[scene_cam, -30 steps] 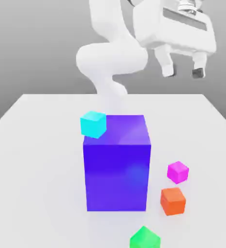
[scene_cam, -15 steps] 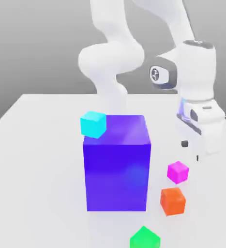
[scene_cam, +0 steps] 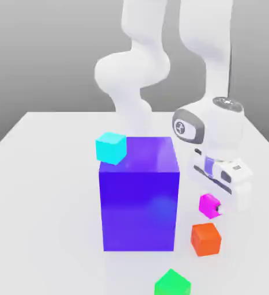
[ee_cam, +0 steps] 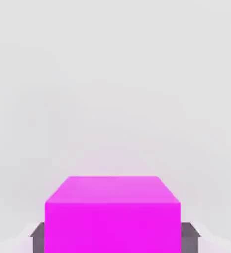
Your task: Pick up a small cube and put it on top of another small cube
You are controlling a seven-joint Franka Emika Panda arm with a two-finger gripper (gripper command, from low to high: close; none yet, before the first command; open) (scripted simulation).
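Low at the right of the exterior view, the gripper [scene_cam: 218, 208] sits down at the table, its fingers either side of the small magenta cube [scene_cam: 209, 204]. From the hand camera that cube [ee_cam: 112, 215] lies between two grey fingertips [ee_cam: 37, 236], one at each side face and right against it; whether they are pressing or merely touching I cannot tell. The cube rests on the white table [scene_cam: 44, 190], in the lower right part of the exterior frame, near the big blue-violet cube [scene_cam: 139, 193] at centre.

Just below the magenta cube, nearer the bottom edge, sits a small orange cube [scene_cam: 205, 239], close to it but apart. A small green cube [scene_cam: 172, 283] lies at the bottom edge, below the big block. A small cyan cube [scene_cam: 111, 148] appears at the big cube's upper left corner; whether it stands on or behind the block is unclear.
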